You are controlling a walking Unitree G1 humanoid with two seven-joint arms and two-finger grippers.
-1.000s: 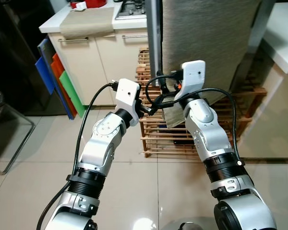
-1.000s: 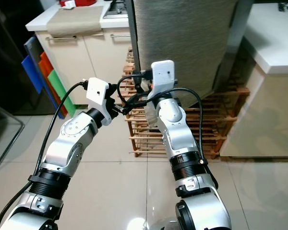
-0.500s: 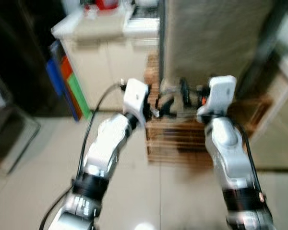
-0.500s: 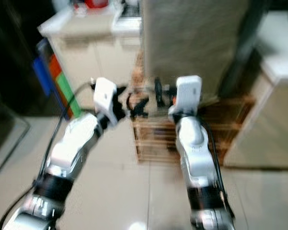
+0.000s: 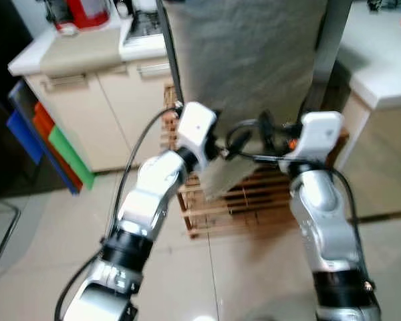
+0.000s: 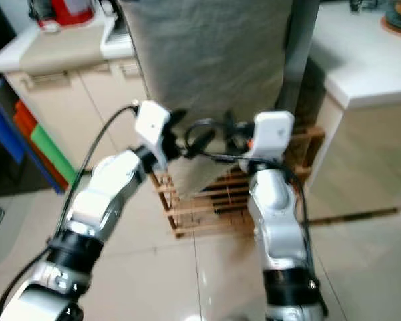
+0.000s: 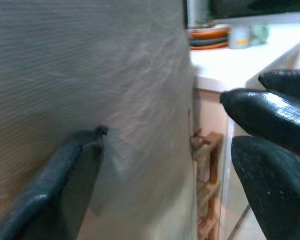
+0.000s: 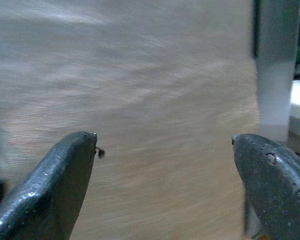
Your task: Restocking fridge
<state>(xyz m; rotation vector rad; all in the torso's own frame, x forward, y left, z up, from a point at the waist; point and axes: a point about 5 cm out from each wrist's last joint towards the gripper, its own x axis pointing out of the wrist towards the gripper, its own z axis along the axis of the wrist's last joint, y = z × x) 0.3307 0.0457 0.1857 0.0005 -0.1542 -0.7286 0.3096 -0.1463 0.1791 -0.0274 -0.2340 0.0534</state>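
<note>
Both silver arms are raised and bent at the elbow, with the wrists brought close together in front of the fridge door (image 5: 244, 60). The left gripper (image 7: 160, 165) is held near the door's lower part, its fingers (image 7: 65, 185) spread wide with nothing between them; part of the other arm's black finger is seen beside it in the left wrist view. The right gripper (image 8: 165, 185) is pointed straight at the door face, its fingers (image 8: 50, 185) likewise set far apart and closed on nothing. In the head views the black fingers show between the white wrist housings.

The door is covered by a broad hanging grey-beige cloth with a fine weave, bounded on one side by a dark vertical edge strip (image 8: 274, 65). Below and behind it stands a slatted wooden rack (image 5: 254, 200) of thin reddish-brown bars. To the robot's left, cream cabinets (image 5: 87, 114) with bar handles are topped by a pale counter bearing a red item (image 5: 87, 12). Blue, orange and green flat boards (image 5: 50, 144) lean against the cabinet side. To the right, a white counter (image 5: 381, 57) carries stacked plates (image 7: 210, 36).

The floor (image 5: 40, 254) is of glossy beige tile with thin grout lines. Open floor lies to the left of the left arm and beside the right arm, while the rack and the door's lower edge stand close before the wrists. The whole scene is slightly blurred.
</note>
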